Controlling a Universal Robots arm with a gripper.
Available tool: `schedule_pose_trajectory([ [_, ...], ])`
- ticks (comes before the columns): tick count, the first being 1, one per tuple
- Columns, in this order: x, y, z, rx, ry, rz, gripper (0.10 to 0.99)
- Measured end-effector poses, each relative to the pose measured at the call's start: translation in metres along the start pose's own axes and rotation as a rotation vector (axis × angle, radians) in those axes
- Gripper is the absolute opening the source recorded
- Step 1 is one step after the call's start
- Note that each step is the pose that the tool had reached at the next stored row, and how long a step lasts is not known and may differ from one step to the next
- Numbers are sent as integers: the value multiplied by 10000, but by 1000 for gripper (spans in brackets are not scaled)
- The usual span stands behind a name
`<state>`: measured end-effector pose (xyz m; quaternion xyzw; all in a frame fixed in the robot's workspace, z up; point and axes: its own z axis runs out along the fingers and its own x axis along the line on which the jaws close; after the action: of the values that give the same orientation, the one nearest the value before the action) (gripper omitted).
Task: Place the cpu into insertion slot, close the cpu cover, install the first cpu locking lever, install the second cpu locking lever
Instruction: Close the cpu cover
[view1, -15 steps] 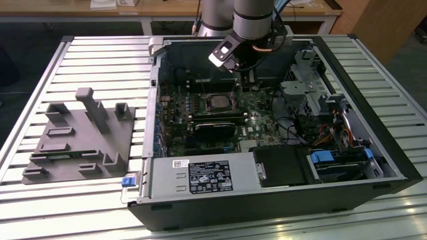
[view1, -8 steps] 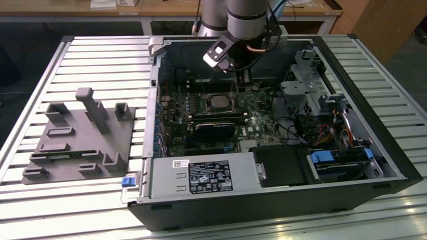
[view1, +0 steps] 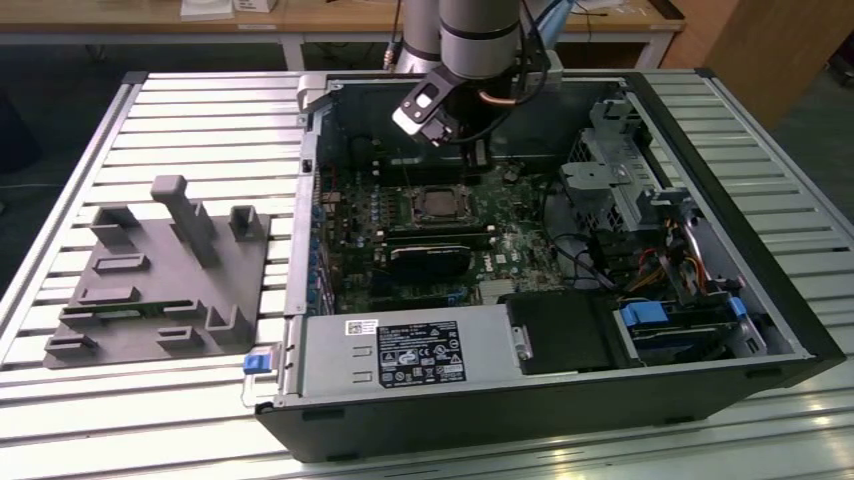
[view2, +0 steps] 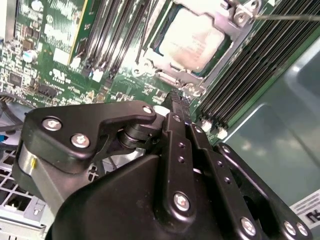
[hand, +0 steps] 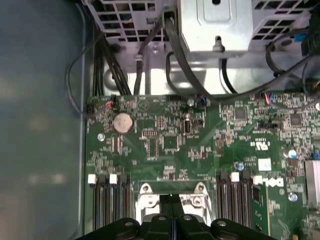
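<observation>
— Gripper (view1: 461, 140) location?
— On the arm (view1: 474, 30), over the open computer case (view1: 534, 425), above the green motherboard (hand: 170, 145). It is near the insertion slot (view1: 414, 205), on the side away from the exterior camera. Touching the rim or just clear, cannot tell.
— Gripper state?
— Clenched. In both wrist views the two black fingers (view2: 172, 130) lie pressed flat against each other, tips low over the board just beside the slot.
— Cpu (view2: 192, 37)?
— Seated in the slot. Pale tan-silver face shows through the window of the cpu cover (view2: 226, 19), which lies flat down around it.
— Levers?
— One thin silvery locking lever (view2: 285, 16) runs out from the slot's corner across the long black memory slots (view2: 260, 65). Hooked or free, cannot tell.
— Surroundings?
— Case lies on its side on a slatted metal worktop (view1: 200, 120). Grey moulded fixture (view1: 160, 280) sits on the worktop at the exterior view's left, just beside the case. Round coin cell (hand: 122, 122) sits on the board, well apart from the slot.
</observation>
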<state>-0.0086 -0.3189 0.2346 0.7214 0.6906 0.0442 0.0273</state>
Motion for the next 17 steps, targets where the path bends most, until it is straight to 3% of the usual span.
schedule_pose_trajectory([
  [7,-2,-57,-6,-11,0,0,106],
  [14,-3,-65,-6,7,-1,0,106],
  [17,-3,-63,1,338,-46,4,106],
])
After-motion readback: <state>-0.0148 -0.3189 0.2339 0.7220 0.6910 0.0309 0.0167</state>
